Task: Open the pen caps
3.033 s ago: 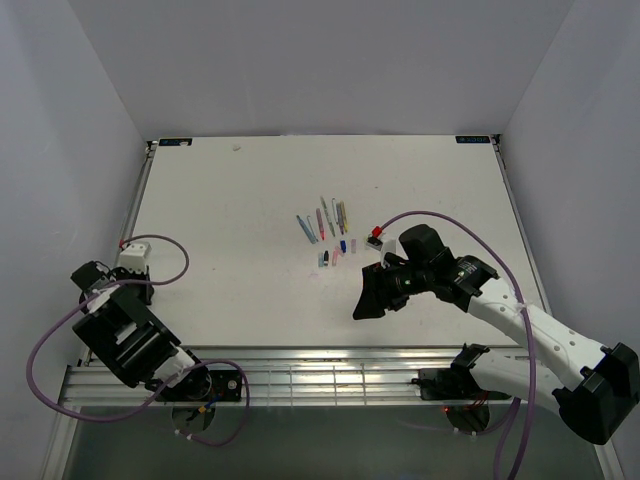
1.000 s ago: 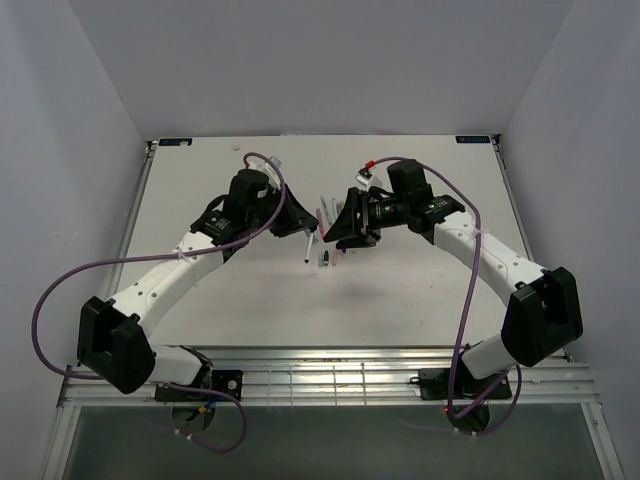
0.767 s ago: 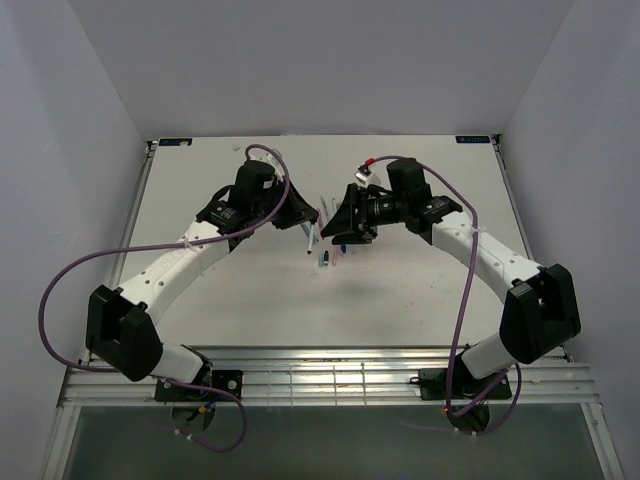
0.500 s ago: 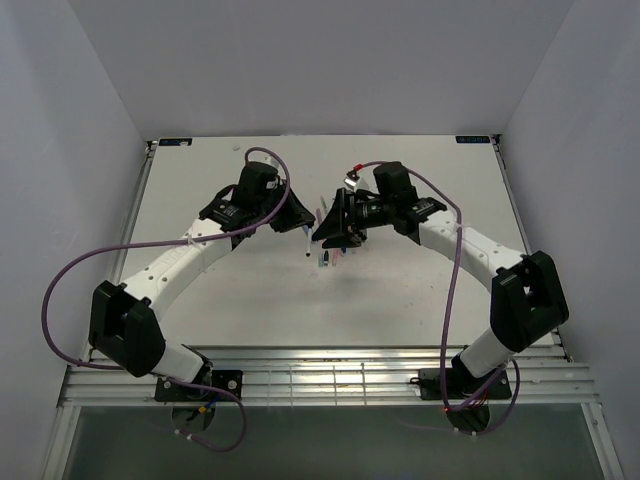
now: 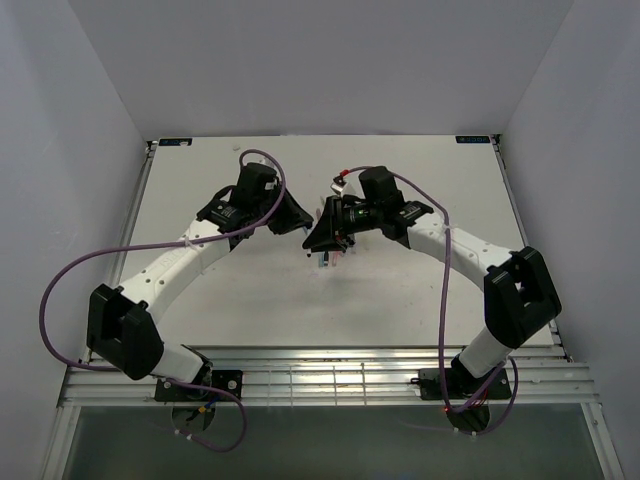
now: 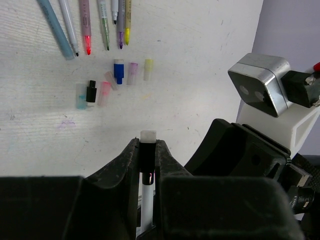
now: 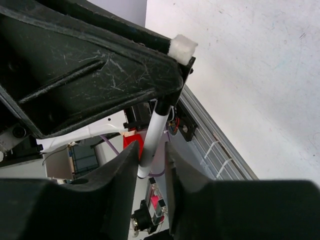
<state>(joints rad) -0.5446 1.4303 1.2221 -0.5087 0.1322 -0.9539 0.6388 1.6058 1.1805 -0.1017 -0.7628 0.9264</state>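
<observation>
White table (image 5: 200, 175): loose caps (image 6: 133, 73) beside pens (image 6: 85, 22); left hand (image 6: 147, 150) pinches white pen (image 6: 148, 137).

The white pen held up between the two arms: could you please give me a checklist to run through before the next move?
1. Grip of the left gripper on the pen: ok, clamped.
2. Far end of the pen inside the right gripper: ok.
3. Right gripper shut on it: not yet.
4. Cap on this pen: cannot tell.
5. The loose caps and other pens lie apart from it: ok.
</observation>
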